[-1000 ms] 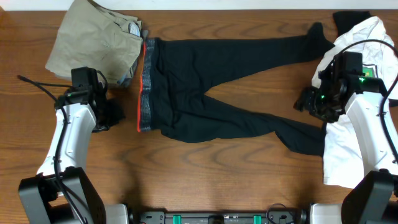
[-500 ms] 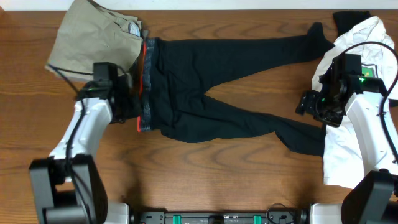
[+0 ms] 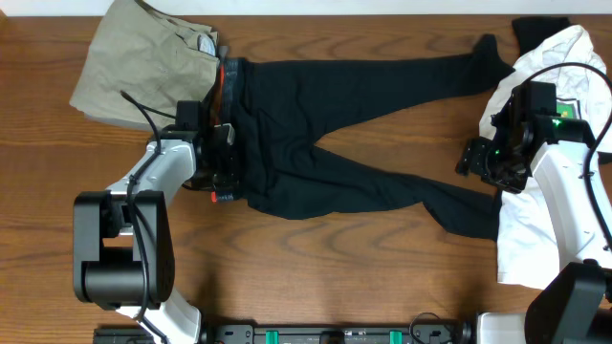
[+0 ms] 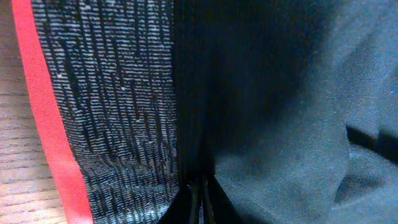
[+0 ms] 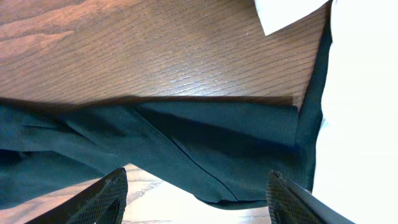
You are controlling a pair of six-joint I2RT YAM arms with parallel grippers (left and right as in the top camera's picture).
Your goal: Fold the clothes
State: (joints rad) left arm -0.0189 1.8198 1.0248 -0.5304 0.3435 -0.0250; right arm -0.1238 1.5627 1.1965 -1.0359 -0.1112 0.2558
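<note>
The black trousers (image 3: 325, 124) lie spread flat, with both legs pointing right and the grey, red-edged waistband (image 3: 224, 115) at the left. My left gripper (image 3: 222, 164) sits on the waistband's lower part. In the left wrist view it (image 4: 200, 202) is shut, with its tips pinched into the cloth where the grey band (image 4: 112, 93) meets the black fabric. My right gripper (image 3: 475, 158) hovers just above the lower leg's end. In the right wrist view it (image 5: 202, 205) is open, and the leg's hem (image 5: 236, 143) lies between and beyond its fingers (image 5: 106, 199).
Folded khaki trousers (image 3: 143, 67) lie at the back left and touch the waistband's top. A white T-shirt (image 3: 550, 191) covers the right edge, under the right arm, and lies just beside the lower leg's end (image 5: 367, 112). Bare wood shows along the front.
The left arm has swung right from the bare table onto the waistband, and its gripper now pinches the cloth there. The right gripper has hardly moved.
</note>
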